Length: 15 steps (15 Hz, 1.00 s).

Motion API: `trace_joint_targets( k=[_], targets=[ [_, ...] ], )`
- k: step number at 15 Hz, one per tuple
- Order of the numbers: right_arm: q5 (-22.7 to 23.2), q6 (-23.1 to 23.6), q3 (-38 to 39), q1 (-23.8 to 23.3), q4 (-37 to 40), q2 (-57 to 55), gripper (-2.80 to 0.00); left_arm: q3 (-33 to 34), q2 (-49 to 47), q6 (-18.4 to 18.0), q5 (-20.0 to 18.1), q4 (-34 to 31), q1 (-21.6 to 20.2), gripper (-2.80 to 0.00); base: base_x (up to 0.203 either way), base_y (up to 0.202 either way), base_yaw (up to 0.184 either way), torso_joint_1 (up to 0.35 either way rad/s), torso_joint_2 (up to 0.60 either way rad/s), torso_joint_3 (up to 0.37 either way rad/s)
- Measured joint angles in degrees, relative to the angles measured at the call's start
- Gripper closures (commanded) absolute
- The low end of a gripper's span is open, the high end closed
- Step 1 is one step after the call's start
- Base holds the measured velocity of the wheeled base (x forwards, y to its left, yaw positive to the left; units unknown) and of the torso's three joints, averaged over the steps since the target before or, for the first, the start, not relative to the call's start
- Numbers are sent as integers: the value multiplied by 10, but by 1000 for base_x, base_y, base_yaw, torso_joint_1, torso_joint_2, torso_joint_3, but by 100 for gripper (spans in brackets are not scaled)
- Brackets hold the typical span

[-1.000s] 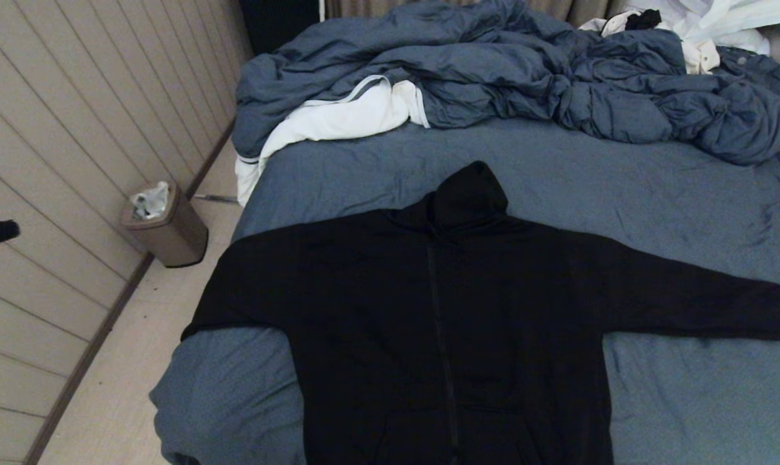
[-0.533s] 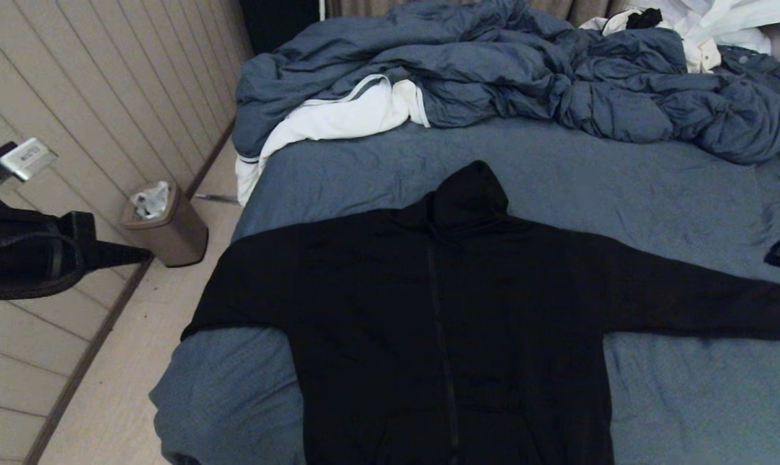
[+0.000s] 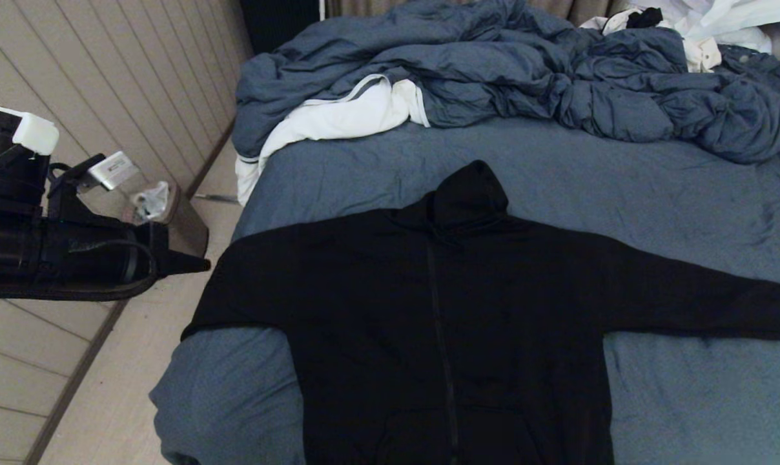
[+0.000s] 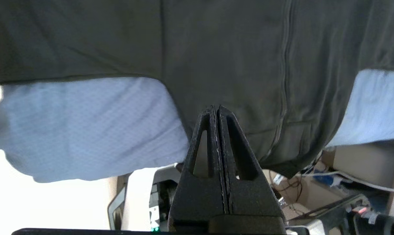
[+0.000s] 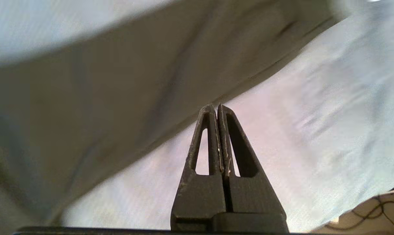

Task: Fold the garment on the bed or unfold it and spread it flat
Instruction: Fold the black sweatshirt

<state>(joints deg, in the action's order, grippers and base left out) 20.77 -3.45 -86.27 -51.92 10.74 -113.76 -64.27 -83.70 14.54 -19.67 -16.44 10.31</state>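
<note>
Beige panelled wall [image 3: 93, 84] runs along the left side of the wide bed with the blue-grey heathered sheet [image 3: 622, 187]. Large plain black zip-front hooded sweatshirt [image 3: 441, 310] lies front-up on the bed's near half, hood toward the far end, both sleeves spread outward; one sleeve end drapes over the bed's wall-side edge. Zipper line runs straight down the middle of the sweatshirt. Crumpled blue-grey duvet with white lining [image 3: 493, 71] is heaped across the bed's far end, well apart from the sweatshirt; white clothing [image 3: 719, 26] sits at the far corner. Small brown waste bin [image 3: 177, 226] stands on the floor between wall and bed.

Left gripper [image 3: 196, 265]: in the air beside the bed's wall-side edge, near the draped sleeve, not touching it. Wrist view shows its fingers [image 4: 205, 137] pressed together, nothing held.

Right gripper [image 5: 216, 109]: outside the head view; wrist view shows its fingers closed on nothing, above the sweatshirt's edge and the bed sheet.
</note>
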Motion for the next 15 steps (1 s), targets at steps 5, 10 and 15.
trace_joint_targets(
  k=[5, 10, 15],
  targets=[
    [0, -23, -135, -76, 1, -109, 0, 8, 2, 10, 19, 0, 42, 0, 0, 0, 0, 0, 0, 0],
    [-4, -20, -241, -110, 6, -209, 0, 14, 5, 22, 20, 5, 44, 0, 0, 0, 0, 0, 0, 0],
    [-4, 6, -258, -96, 2, -247, -280, 30, 5, 24, 30, 17, 44, 0, 0, 0, 0, 0, 0, 0]
  ],
)
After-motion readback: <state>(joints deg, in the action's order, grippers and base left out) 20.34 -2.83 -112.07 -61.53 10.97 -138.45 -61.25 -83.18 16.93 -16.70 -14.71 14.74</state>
